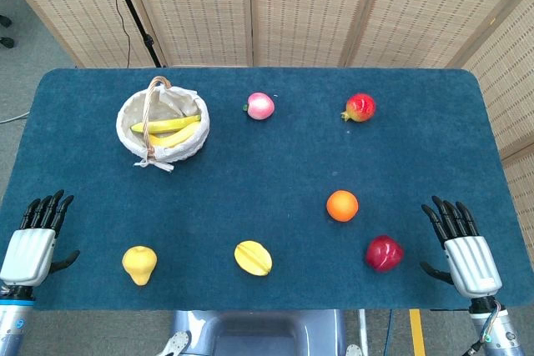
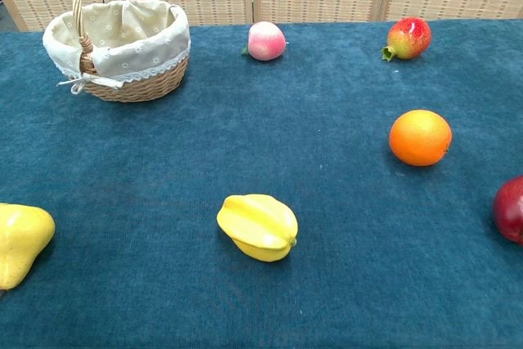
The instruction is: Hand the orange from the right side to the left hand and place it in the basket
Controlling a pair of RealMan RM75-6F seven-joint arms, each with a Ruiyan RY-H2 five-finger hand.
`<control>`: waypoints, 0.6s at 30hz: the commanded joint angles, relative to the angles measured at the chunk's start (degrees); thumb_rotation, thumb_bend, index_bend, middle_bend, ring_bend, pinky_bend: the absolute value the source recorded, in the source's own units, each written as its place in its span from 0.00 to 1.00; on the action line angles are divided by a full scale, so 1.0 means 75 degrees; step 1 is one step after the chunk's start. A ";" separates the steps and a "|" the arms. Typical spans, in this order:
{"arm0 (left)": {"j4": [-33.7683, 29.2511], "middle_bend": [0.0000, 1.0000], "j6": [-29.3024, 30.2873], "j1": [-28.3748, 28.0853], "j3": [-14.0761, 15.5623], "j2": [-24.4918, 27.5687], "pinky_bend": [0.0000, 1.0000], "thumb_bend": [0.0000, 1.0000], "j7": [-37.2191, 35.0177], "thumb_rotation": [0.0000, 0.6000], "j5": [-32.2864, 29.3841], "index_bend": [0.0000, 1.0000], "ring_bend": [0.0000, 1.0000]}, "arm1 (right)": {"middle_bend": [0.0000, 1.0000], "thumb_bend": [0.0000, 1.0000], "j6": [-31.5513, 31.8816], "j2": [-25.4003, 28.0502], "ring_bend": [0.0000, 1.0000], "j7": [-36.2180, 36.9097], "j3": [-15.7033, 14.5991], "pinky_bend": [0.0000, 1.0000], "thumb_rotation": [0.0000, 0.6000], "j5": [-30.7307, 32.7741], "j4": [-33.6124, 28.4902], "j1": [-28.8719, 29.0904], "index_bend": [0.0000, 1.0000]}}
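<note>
The orange (image 1: 342, 205) (image 2: 420, 137) lies on the blue table, right of centre. A wicker basket (image 1: 189, 141) (image 2: 122, 84) with a white cloth lining stands at the back left, with bananas (image 1: 167, 127) inside it. My right hand (image 1: 461, 244) is held above the table near the front right corner, fingers spread and empty, well to the right of the orange. My left hand (image 1: 35, 235) is held the same way at the front left corner, holding nothing. Neither hand shows in the chest view.
A dark red apple (image 1: 383, 253) (image 2: 509, 209) sits between the orange and my right hand. A yellow starfruit (image 1: 253, 258) (image 2: 257, 226) and a yellow pear (image 1: 139, 264) (image 2: 20, 239) lie near the front. A pink peach (image 1: 260, 106) (image 2: 266, 41) and a red pomegranate (image 1: 359, 107) (image 2: 409, 38) lie at the back.
</note>
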 commanded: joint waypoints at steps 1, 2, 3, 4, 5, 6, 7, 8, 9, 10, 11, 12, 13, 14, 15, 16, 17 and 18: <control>-0.0011 0.00 0.0008 0.0001 -0.0001 0.0005 0.05 0.16 0.0003 1.00 0.0004 0.00 0.00 | 0.00 0.00 0.0001 -0.0005 0.00 0.0010 0.0002 0.00 1.00 0.0008 0.0011 -0.0003 0.08; -0.0019 0.00 0.0016 0.0005 0.0000 0.0008 0.05 0.16 0.0003 1.00 0.0007 0.00 0.00 | 0.00 0.00 -0.0004 -0.0005 0.00 0.0009 0.0002 0.00 1.00 0.0017 0.0019 -0.0006 0.08; -0.0024 0.00 0.0035 0.0013 -0.0001 0.0011 0.05 0.15 0.0010 1.00 0.0010 0.00 0.00 | 0.00 0.00 -0.0023 0.0002 0.00 0.0012 0.0003 0.00 1.00 0.0040 0.0020 -0.0006 0.08; -0.0023 0.00 0.0046 0.0019 -0.0002 0.0013 0.05 0.15 0.0017 1.00 0.0008 0.00 0.00 | 0.00 0.00 -0.0030 0.0006 0.00 0.0023 0.0008 0.00 1.00 0.0059 0.0013 -0.0008 0.08; -0.0027 0.00 0.0054 0.0025 -0.0009 0.0015 0.05 0.16 0.0017 1.00 -0.0007 0.00 0.00 | 0.00 0.00 -0.0035 0.0010 0.00 0.0028 0.0018 0.00 1.00 0.0078 0.0003 -0.0008 0.08; -0.0031 0.00 0.0060 0.0029 -0.0014 0.0018 0.05 0.16 0.0013 1.00 -0.0016 0.00 0.00 | 0.00 0.00 -0.0040 0.0012 0.00 0.0028 0.0025 0.00 1.00 0.0087 0.0002 -0.0005 0.08; -0.0034 0.00 0.0063 0.0031 -0.0018 0.0020 0.05 0.16 0.0009 1.00 -0.0021 0.00 0.00 | 0.00 0.00 -0.0043 0.0013 0.00 0.0026 0.0030 0.00 1.00 0.0092 0.0001 -0.0003 0.08; -0.0034 0.00 0.0067 0.0033 -0.0020 0.0022 0.05 0.16 0.0008 1.00 -0.0023 0.00 0.00 | 0.00 0.00 -0.0050 0.0014 0.00 0.0022 0.0034 0.00 1.00 0.0099 0.0000 0.0001 0.08; -0.0026 0.00 0.0079 0.0033 -0.0021 0.0022 0.05 0.16 0.0004 1.00 -0.0011 0.00 0.00 | 0.00 0.00 -0.0068 0.0018 0.00 0.0022 0.0039 0.00 1.00 0.0111 -0.0006 0.0008 0.08; -0.0010 0.00 0.0118 0.0038 -0.0027 0.0016 0.05 0.16 -0.0018 1.00 0.0020 0.00 0.00 | 0.00 0.00 -0.0095 0.0025 0.00 0.0025 0.0046 0.00 1.00 0.0131 -0.0017 0.0018 0.08; 0.0007 0.00 0.0148 0.0040 -0.0032 0.0005 0.05 0.15 -0.0046 1.00 0.0044 0.00 0.00 | 0.00 0.00 -0.0111 0.0027 0.00 0.0016 0.0049 0.00 1.00 0.0142 -0.0020 0.0024 0.08; 0.0020 0.00 0.0166 0.0041 -0.0036 -0.0003 0.05 0.16 -0.0067 1.00 0.0059 0.00 0.00 | 0.00 0.00 -0.0121 0.0028 0.00 0.0006 0.0050 0.00 1.00 0.0149 -0.0020 0.0027 0.08; 0.0039 0.00 0.0195 0.0045 -0.0045 -0.0017 0.05 0.16 -0.0109 1.00 0.0077 0.00 0.00 | 0.00 0.00 -0.0144 0.0028 0.00 -0.0017 0.0048 0.00 1.00 0.0158 -0.0019 0.0032 0.09; 0.0049 0.00 0.0199 0.0047 -0.0044 -0.0021 0.05 0.16 -0.0122 1.00 0.0081 0.00 0.00 | 0.00 0.00 -0.0159 0.0026 0.00 -0.0030 0.0043 0.00 1.00 0.0155 -0.0021 0.0038 0.09; 0.0056 0.00 0.0191 0.0046 -0.0039 -0.0022 0.05 0.16 -0.0118 1.00 0.0080 0.00 0.00 | 0.00 0.00 -0.0176 0.0025 0.00 -0.0046 0.0031 0.00 1.00 0.0137 -0.0033 0.0046 0.09; 0.0055 0.00 0.0181 0.0043 -0.0035 -0.0019 0.05 0.16 -0.0112 1.00 0.0080 0.00 0.00 | 0.00 0.00 -0.0186 0.0025 0.00 -0.0068 0.0022 0.00 1.00 0.0118 -0.0048 0.0054 0.09; 0.0046 0.00 0.0164 0.0039 -0.0026 -0.0015 0.05 0.16 -0.0107 1.00 0.0085 0.00 0.00 | 0.00 0.00 -0.0195 0.0026 0.00 -0.0104 0.0008 0.00 1.00 0.0076 -0.0070 0.0067 0.09; 0.0028 0.00 0.0145 0.0034 -0.0017 -0.0011 0.05 0.16 -0.0103 1.00 0.0085 0.00 0.00 | 0.00 0.00 -0.0198 0.0018 0.00 -0.0152 -0.0010 0.00 1.00 0.0006 -0.0121 0.0086 0.09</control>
